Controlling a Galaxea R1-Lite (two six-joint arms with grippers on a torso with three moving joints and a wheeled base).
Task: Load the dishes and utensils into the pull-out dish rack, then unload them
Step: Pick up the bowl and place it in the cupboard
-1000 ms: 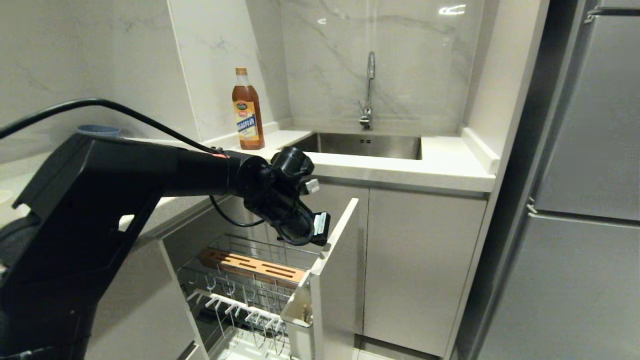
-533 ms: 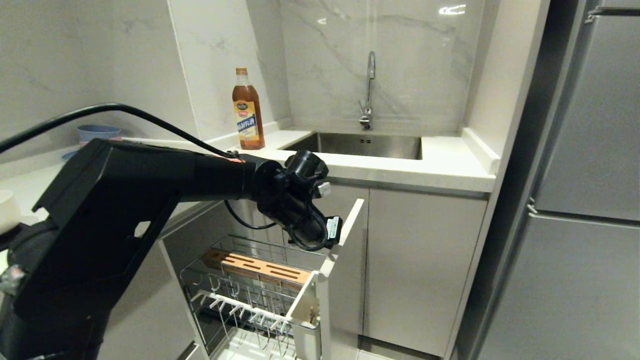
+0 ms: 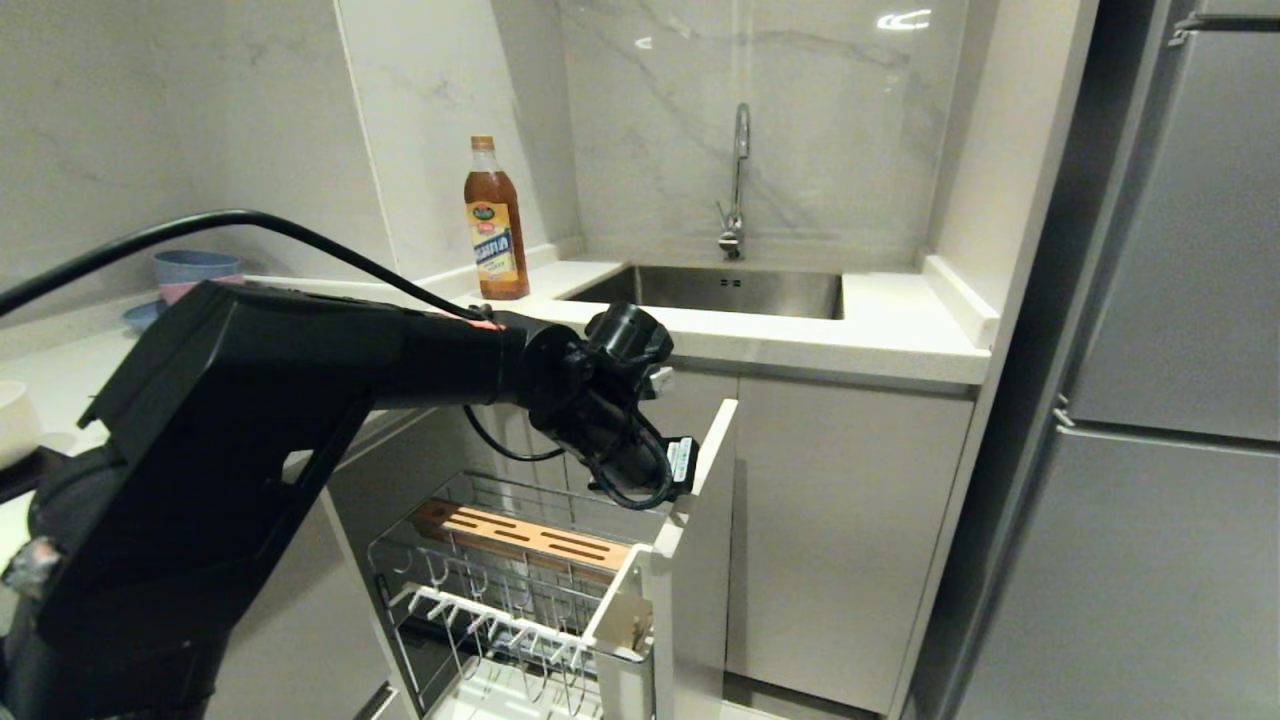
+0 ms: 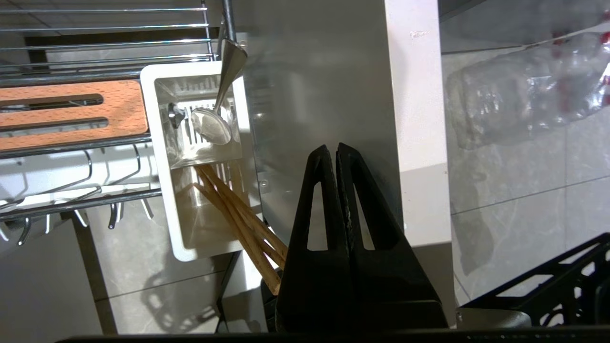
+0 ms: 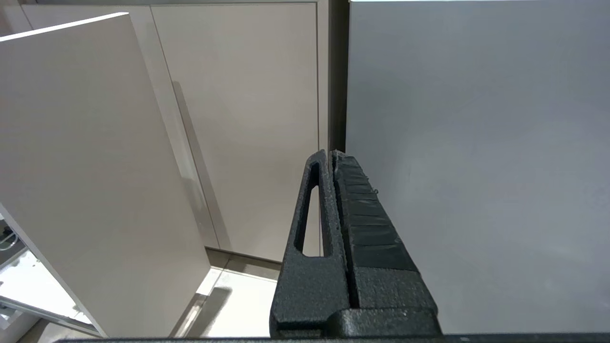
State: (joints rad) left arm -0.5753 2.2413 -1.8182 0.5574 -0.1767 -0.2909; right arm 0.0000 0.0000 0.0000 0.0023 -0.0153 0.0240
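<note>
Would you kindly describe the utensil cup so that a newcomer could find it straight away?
Start at the pull-out rack below the counter, left of the sink. The utensil cup sits at the rack's front corner, against the cabinet-front panel. It is the only white slotted box, holding chopsticks and a silver utensil.

The left arm [image 3: 300,370] is matte black throughout, with a broad, angular shell near the shoulder that narrows into a round tube. A thin orange-red mark [image 3: 485,322] sits on top of the tube near the wrist. The wrist [image 3: 600,390] is a cluster of rounded black housings with a small silver fitting and a white label on its side. A black cable [image 3: 250,222] arcs over the arm to the wrist, and another loops beneath it. The left gripper [image 4: 336,148] has two black, textured, tapering fingers, each with a long triangular cut-out. The right gripper [image 5: 332,155] has the same grainy black finish, one slotted finger and one with a ribbed pad.
</note>
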